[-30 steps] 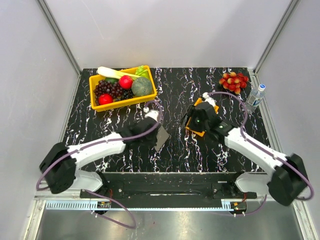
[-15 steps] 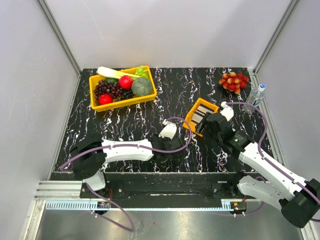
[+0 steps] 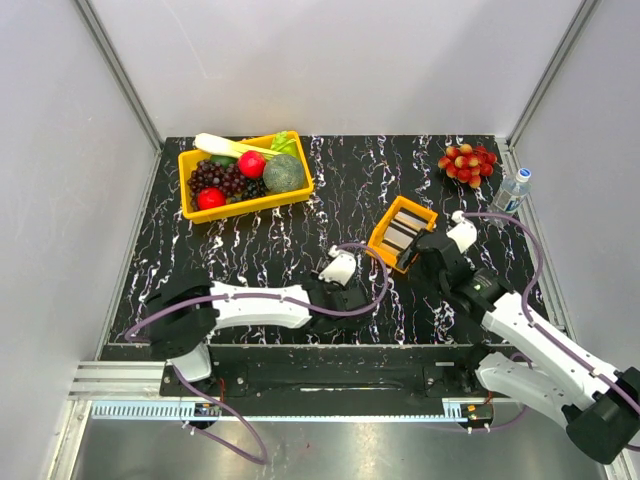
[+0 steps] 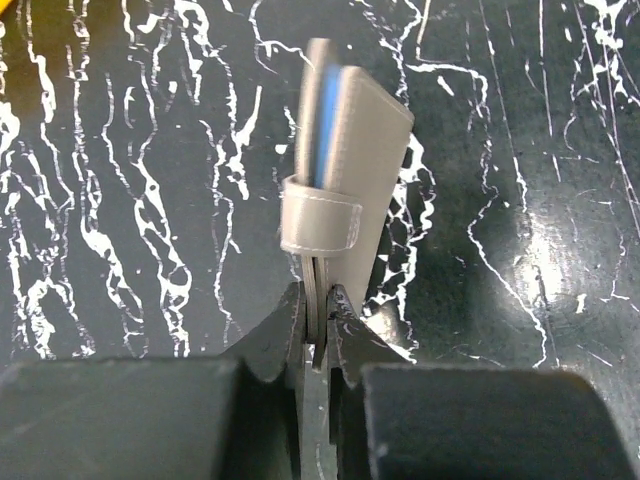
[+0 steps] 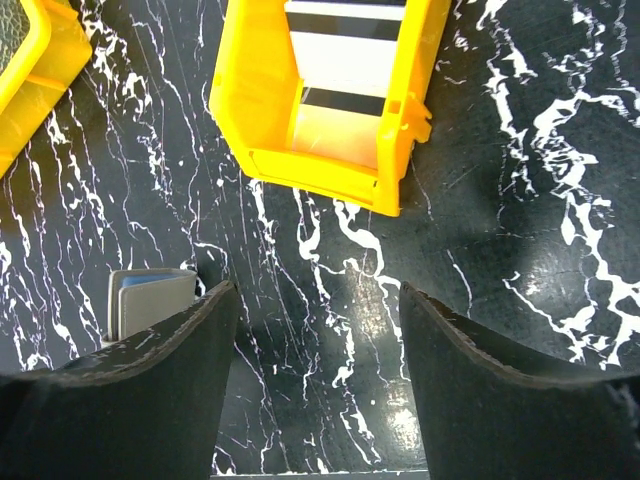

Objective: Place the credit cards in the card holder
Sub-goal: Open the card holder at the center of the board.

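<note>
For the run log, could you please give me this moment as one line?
left gripper: shut on card holder | right gripper: open, empty, just short of small orange tray | credit cards: in tray

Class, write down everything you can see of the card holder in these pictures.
The card holder is a small, flat folding wallet, taupe-grey outside and leather-like, with a stitched strap loop and blue showing between its slightly parted flaps. The left gripper, shut on it, pinches its near edge, holding it edge-on over the black marbled table.
</note>
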{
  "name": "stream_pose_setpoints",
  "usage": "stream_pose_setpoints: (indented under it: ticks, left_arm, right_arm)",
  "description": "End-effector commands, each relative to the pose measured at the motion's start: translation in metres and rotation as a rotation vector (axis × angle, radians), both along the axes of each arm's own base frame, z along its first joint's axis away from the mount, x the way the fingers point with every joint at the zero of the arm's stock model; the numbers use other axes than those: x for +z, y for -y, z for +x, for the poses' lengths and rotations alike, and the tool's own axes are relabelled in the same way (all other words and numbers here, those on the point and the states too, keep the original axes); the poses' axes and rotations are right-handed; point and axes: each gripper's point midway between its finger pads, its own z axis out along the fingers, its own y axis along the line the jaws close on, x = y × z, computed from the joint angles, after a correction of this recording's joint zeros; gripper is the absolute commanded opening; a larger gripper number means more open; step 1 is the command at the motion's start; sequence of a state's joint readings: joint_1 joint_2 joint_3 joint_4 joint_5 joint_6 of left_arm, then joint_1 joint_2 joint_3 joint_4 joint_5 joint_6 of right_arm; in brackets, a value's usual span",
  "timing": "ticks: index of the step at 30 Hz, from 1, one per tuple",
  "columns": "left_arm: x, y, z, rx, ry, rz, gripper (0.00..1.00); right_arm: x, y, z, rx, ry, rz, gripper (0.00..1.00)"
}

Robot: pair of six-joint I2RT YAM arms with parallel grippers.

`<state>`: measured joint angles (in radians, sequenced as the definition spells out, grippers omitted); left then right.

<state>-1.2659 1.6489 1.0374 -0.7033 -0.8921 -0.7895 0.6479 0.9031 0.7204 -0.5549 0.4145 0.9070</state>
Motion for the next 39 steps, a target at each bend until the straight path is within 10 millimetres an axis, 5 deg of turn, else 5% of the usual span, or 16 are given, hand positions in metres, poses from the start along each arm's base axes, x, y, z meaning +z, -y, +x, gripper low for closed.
stream_pose_setpoints:
  ticks: [1, 9, 15, 19, 25, 29, 39]
  left_arm:
    - [-0.020, 0.026, -0.010, -0.075, -0.061, -0.022, 0.13]
    - [-0.024, 0.054, -0.025, -0.149, -0.122, -0.114, 0.60]
    - [-0.002, 0.051, -0.033, -0.140, -0.128, -0.253, 0.74]
    - [0.020, 0.037, -0.037, -0.123, -0.116, -0.412, 0.83]
    - [0.008, 0.012, -0.027, -0.060, -0.247, -0.588, 0.75]
    - [0.000, 0.006, -0.016, -0.063, -0.297, -0.554, 0.67]
    - [-0.028, 0.010, 0.002, -0.061, -0.401, -0.497, 0.69]
  right_arm:
    - [0.013, 0.020, 0.000, -0.092, 0.050, -0.017, 0.73]
    - [0.022, 0.037, -0.007, -0.139, 0.075, -0.048, 0.77]
    - [0.018, 0.033, -0.008, -0.103, 0.059, -0.054, 0.78]
    - [0.015, -0.002, -0.002, 0.097, 0.055, -0.043, 0.72]
    - [-0.006, -0.073, 0.001, 0.493, -0.041, -0.029, 0.62]
    - [-0.013, -0.116, -0.005, 0.745, -0.078, 0.035, 0.61]
    - [-0.033, -0.169, -0.014, 1.031, -0.158, 0.185, 0.54]
